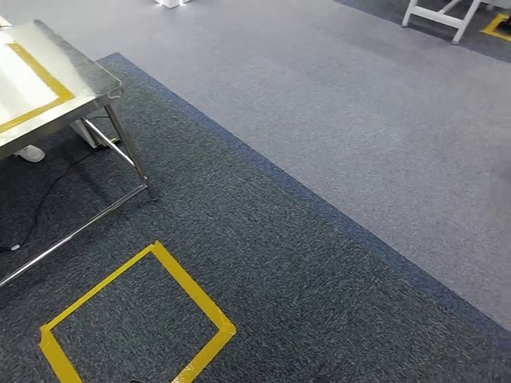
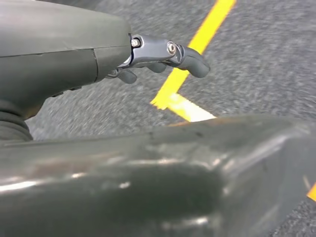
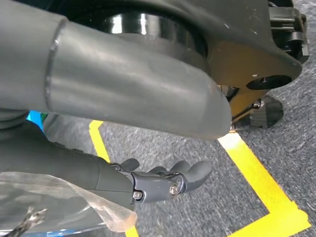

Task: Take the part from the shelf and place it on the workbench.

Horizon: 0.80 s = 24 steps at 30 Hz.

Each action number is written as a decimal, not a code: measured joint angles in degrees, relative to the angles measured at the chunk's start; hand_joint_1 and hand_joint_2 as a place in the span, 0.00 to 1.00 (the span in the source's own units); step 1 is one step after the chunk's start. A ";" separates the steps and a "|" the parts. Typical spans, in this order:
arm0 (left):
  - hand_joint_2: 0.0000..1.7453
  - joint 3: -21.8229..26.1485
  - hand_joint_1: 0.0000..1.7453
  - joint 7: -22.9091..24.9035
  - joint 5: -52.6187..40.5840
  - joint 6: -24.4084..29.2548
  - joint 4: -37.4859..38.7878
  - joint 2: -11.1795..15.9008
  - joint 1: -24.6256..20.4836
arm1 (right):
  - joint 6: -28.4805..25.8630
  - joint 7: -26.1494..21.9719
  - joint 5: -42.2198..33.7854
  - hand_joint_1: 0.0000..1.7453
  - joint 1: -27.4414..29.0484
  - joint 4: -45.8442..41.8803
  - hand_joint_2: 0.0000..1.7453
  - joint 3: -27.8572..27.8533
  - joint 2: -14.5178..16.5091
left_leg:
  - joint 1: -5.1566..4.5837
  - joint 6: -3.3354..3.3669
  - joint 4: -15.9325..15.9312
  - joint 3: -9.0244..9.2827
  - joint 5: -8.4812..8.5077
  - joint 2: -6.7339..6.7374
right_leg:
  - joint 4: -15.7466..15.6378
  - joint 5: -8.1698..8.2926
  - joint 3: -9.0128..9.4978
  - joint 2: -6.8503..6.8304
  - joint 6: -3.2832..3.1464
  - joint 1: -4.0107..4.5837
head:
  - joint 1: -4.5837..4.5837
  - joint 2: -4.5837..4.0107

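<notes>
Cannot tell where the part lies, so no bearing from the fingers and no long axis to give. Steel tabletop (image 1: pixel 81 76) at the far left of the head view, beyond a yellow tape square (image 1: pixel 184 279) on the dark carpet (image 1: pixel 313 287); judged nearer the left arm. Left hand (image 2: pixel 160 54) hanging above the carpet, fingers (image 2: pixel 193 61) stretched out and slightly apart, holding and touching nothing. Right hand (image 3: pixel 164 180) low over the carpet too, fingers (image 3: pixel 197 170) loosely curled, well clear of the thumb, with bare carpet in the gap. Crumpled clear film (image 3: pixel 56 197) lying against the right hand's base; cannot tell whether gripped or merely beside it, nor whether it wraps the part.
</notes>
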 joint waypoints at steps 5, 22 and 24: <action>0.00 0.07 0.00 2.05 0.31 -0.02 0.11 -0.11 -0.05 | 0.22 0.59 0.05 0.00 0.20 0.03 0.00 0.00 0.00 | 0.20 1.06 -3.26 0.75 0.59 0.34 | 0.68 0.16 -2.31 1.40 1.95 -0.26 | 0.08 0.00; 0.00 1.26 0.00 1.38 0.75 -0.69 0.11 -0.14 0.08 | 0.57 0.95 0.45 0.00 0.18 0.03 0.00 -0.02 -0.01 | 0.05 -0.80 0.59 -0.13 -2.98 6.66 | -0.57 -0.10 -0.13 -6.51 0.38 -0.29 | 0.30 0.00; 0.00 1.31 0.00 1.33 0.70 -0.80 0.11 -0.05 0.35 | 0.62 0.88 0.39 0.00 0.09 0.02 0.00 -0.02 -0.01 | 0.10 -0.87 8.29 -3.32 -6.88 4.52 | -0.56 0.05 -0.29 -5.07 -0.03 -0.20 | 0.10 0.00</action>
